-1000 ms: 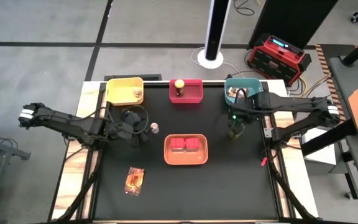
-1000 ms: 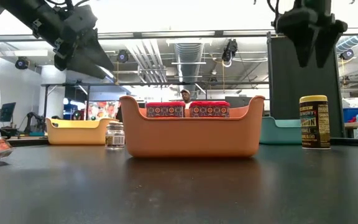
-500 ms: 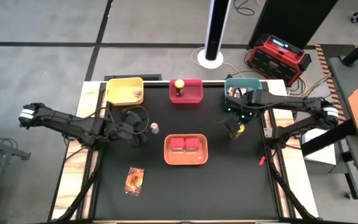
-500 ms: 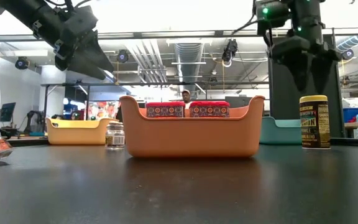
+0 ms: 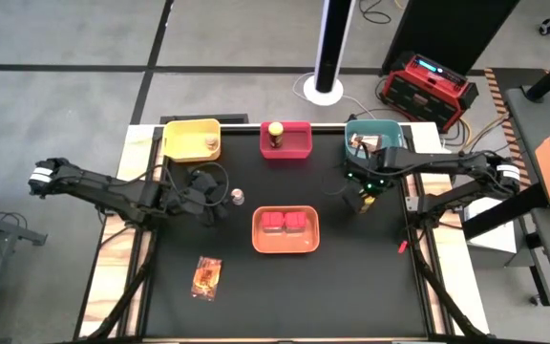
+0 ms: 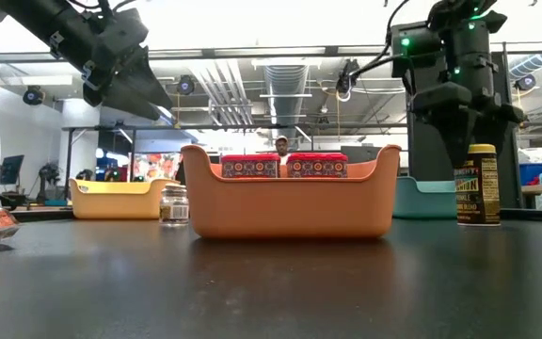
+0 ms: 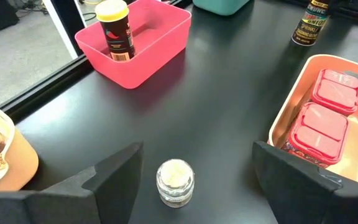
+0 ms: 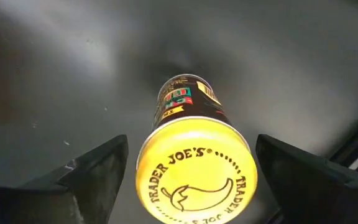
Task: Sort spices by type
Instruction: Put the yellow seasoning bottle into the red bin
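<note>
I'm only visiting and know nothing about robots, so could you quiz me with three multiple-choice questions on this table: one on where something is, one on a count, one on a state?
1. Where are the two red tubs?
A. in the orange tray
B. in the yellow tray
C. loose on the table

2. How many yellow-lidded jars show?
A. one
B. two
C. four

3. How is the right gripper?
A. shut on a packet
B. open, its fingers either side of a jar
C. shut, far from everything

Answers:
1 A, both sit side by side inside the orange tray.
2 B, one jar stands in the red tray, the other jar on the table.
3 B, the right wrist view shows a spread finger on each side of the lid.
</note>
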`<action>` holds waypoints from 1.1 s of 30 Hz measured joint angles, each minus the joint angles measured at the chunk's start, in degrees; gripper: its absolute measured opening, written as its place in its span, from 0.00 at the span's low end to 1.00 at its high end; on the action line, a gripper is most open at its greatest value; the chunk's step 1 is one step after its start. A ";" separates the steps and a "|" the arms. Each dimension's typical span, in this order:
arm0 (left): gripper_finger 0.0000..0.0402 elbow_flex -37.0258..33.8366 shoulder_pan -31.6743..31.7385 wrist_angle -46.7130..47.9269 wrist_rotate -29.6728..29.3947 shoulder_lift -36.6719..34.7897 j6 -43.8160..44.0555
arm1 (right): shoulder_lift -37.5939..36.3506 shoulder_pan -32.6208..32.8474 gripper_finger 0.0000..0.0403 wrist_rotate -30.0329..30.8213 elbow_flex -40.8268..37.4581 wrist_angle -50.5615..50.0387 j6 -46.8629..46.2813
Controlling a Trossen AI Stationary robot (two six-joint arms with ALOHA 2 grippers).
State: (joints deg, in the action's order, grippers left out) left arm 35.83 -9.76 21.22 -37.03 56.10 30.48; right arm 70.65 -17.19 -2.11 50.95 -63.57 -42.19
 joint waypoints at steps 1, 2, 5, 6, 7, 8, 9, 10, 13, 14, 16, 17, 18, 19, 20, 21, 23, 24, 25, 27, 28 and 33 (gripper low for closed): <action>0.71 0.00 0.00 0.00 -0.01 0.00 0.00 | 0.00 0.00 0.86 0.03 -0.17 0.06 -0.20; 0.71 0.00 0.00 0.00 -0.01 0.00 0.00 | 0.00 0.00 0.84 0.07 -0.39 0.15 -0.22; 0.71 0.00 0.00 0.00 -0.03 -0.02 0.00 | 0.00 0.00 0.77 0.11 -0.69 0.07 -0.29; 0.71 0.00 0.00 0.00 -0.03 -0.02 0.00 | 0.00 0.00 0.74 0.13 -0.69 0.16 -0.34; 0.71 0.00 0.00 0.00 -0.05 -0.02 0.00 | 0.00 0.00 0.72 0.20 -0.73 0.12 -0.47; 0.71 0.00 0.00 0.00 -0.04 -0.02 0.01 | 0.00 0.00 0.69 0.43 -0.74 0.11 -0.73; 0.71 0.00 0.00 0.00 -0.05 -0.02 0.01 | 0.00 0.00 0.65 0.55 -0.74 0.23 -0.92; 0.71 0.00 0.00 0.00 -0.05 -0.02 0.02 | 0.00 0.00 0.62 0.59 -0.74 0.32 -1.16; 0.71 0.00 0.00 0.00 -0.05 -0.02 0.02 | 0.00 0.00 0.55 0.58 -0.74 0.33 -1.40; 0.71 0.00 0.00 0.00 -0.05 -0.02 0.02 | 0.00 0.00 0.55 0.59 -0.74 0.35 -1.42; 0.71 0.00 0.00 0.00 -0.05 -0.02 0.02 | 0.00 0.00 0.55 0.59 -0.74 0.37 -1.42; 0.71 0.00 0.00 0.00 -0.05 -0.02 0.02 | 0.00 0.00 0.55 0.59 -0.74 0.38 -1.42; 0.71 0.00 0.00 0.00 -0.07 -0.02 0.02 | 0.00 0.00 0.55 0.59 -0.74 0.38 -1.42; 0.71 0.00 0.00 -0.01 -0.06 -0.02 0.02 | 0.00 0.00 0.55 0.56 -0.70 0.34 -1.47; 0.71 0.00 0.00 -0.03 -0.07 -0.02 0.02 | 0.02 0.00 0.55 0.35 -0.53 0.21 -1.51; 0.71 0.00 0.00 -0.07 -0.07 -0.02 0.02 | 0.02 0.00 0.55 0.13 0.05 -0.41 -1.53; 0.71 0.00 0.00 -0.22 -0.07 -0.02 0.02 | 0.02 0.00 0.55 0.09 2.29 -2.41 -1.43; 0.71 0.00 0.00 -0.27 -0.07 -0.02 0.02 | 0.00 0.00 0.55 0.06 3.71 -3.54 -1.35; 0.71 0.00 0.00 -0.28 -0.07 -0.02 0.02 | 0.00 0.00 0.55 0.08 5.33 -4.80 -1.14; 0.71 0.00 0.00 -0.54 -0.07 -0.02 0.02 | 0.06 0.00 0.55 0.14 8.83 -6.34 -0.65; 0.71 0.02 0.00 -0.66 -0.08 -0.02 0.02 | 0.24 0.00 0.55 0.16 10.72 -6.51 -0.57; 0.71 0.02 0.00 -0.71 -0.10 -0.04 -0.40 | 3.58 0.00 0.55 0.65 19.78 -6.60 1.60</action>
State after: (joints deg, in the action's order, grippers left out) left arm 35.86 -9.76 20.51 -37.12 56.05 30.08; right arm 74.23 -17.19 -1.46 70.73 -70.17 -40.59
